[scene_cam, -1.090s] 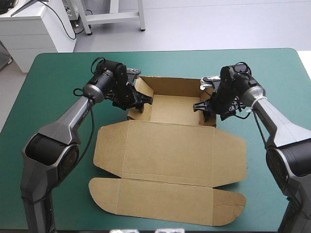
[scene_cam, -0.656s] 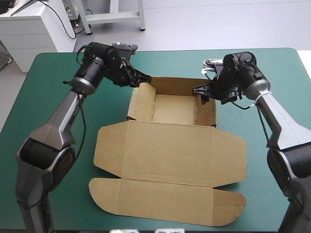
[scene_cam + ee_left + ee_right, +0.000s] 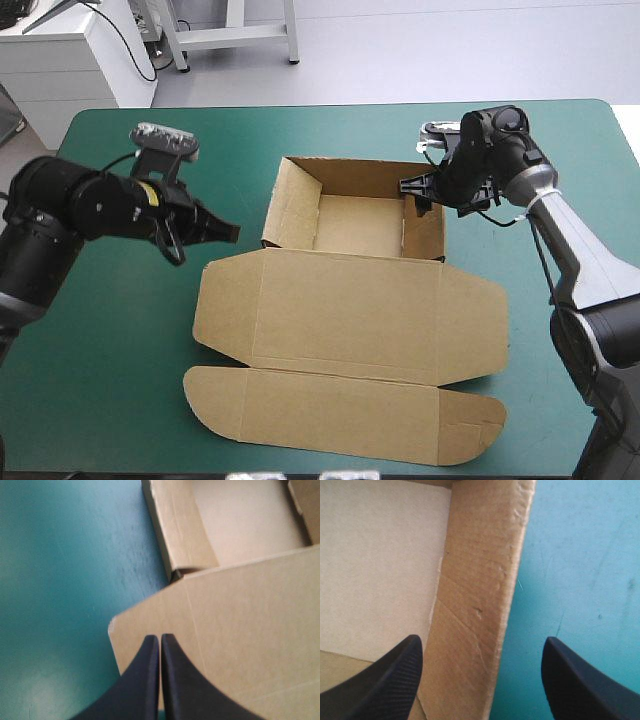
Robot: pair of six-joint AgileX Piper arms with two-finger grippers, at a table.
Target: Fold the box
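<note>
Biggest first: we have the teal-green table cover (image 3: pixel 110 390), and mid-table the brown cardboard box (image 3: pixel 345 270), an open tray (image 3: pixel 355 228) with its lid (image 3: pixel 350 330) flat toward the near edge. The left gripper (image 3: pixel 228 232) hangs over the lid's far-left corner, black fingers (image 3: pixel 142 680) clenched to a point; it does not touch the lid. The right gripper (image 3: pixel 412 190) straddles the tray's right wall, jaws released wide.

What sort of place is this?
Probably a robotics test lab: two robot arms, black finned left pincer and right pincer, flank a half-folded brown cardboard box on a teal-green covered table.
</note>
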